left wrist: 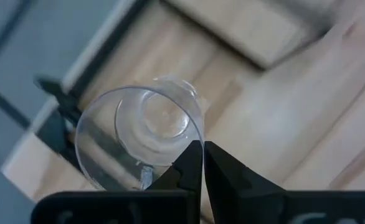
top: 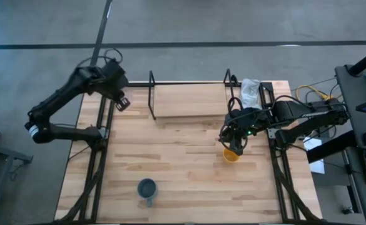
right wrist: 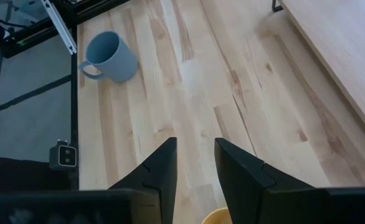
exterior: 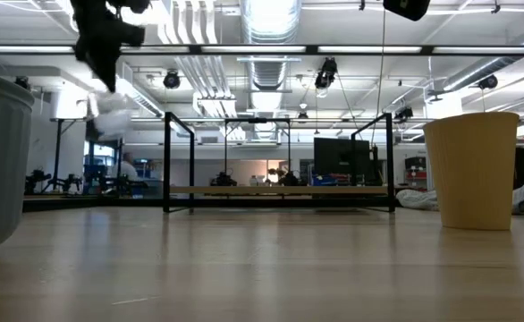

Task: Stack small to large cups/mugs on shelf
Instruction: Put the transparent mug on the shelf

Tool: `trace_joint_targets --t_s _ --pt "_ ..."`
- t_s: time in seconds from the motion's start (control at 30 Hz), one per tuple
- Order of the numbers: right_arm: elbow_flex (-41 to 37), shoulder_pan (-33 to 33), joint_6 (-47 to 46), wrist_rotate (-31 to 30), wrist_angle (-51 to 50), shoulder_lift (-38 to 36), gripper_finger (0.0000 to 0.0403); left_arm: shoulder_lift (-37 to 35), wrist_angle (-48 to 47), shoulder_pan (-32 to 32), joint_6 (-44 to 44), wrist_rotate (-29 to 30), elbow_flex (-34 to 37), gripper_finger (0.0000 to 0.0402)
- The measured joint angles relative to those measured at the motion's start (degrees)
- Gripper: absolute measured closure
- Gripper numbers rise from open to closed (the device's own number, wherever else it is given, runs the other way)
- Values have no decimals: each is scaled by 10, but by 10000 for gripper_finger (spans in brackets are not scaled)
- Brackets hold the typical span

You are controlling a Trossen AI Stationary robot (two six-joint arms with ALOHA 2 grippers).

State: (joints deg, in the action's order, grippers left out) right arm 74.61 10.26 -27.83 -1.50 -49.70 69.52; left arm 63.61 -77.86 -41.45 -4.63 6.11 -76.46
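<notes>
My left gripper (top: 122, 102) hovers above the table's far left corner, left of the shelf (top: 189, 100), and is shut on the clear glass cup (left wrist: 139, 137). The shelf is a light board with black wire uprights at its ends. My right gripper (right wrist: 195, 165) is open and hangs high over the yellow cup (top: 231, 154), which stands upright on its base on the table. Only the yellow rim (right wrist: 217, 216) shows under its fingers. The grey-blue mug (top: 147, 189) stands upright near the table's near edge, its handle toward that edge. My left gripper pinches the glass cup's wall at the rim (left wrist: 200, 138) between its two fingers. The cup is lifted clear of the table (exterior: 110, 118), and the wrist camera looks into its open mouth.
A white cloth (top: 250, 90) lies beside the shelf's right upright, at the table's far right. Bare wood (top: 183, 150) stretches between the shelf, the yellow cup and the mug. Cables and equipment sit off the table's right edge.
</notes>
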Motion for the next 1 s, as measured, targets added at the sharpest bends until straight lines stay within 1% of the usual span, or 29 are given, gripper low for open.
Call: trace_joint_targets --t_s 0.17,0.27,0.33,0.47,0.53,0.7,0.8,0.9,1.0 --pt "-1 0 13 0 0 0 301 -2 16 11 -2 19 -98 401" --pt "-1 0 15 0 0 0 301 3 51 18 -2 19 -140 402" --pt "-1 0 15 0 0 0 300 7 90 24 -5 7 -157 402" --pt "-1 0 15 0 1 0 300 23 173 39 -6 -41 -175 401" --pt "-1 0 15 0 1 0 300 36 196 47 -5 -51 -176 401" --pt "-1 0 15 0 2 0 300 92 203 81 -7 -69 -172 401" --pt "-1 0 15 0 2 0 300 132 217 108 -36 -76 -173 401" --pt "-1 0 14 0 2 0 300 169 255 134 -52 -76 -181 401" --pt "-1 0 15 0 2 0 300 206 252 154 -59 -77 -191 401"
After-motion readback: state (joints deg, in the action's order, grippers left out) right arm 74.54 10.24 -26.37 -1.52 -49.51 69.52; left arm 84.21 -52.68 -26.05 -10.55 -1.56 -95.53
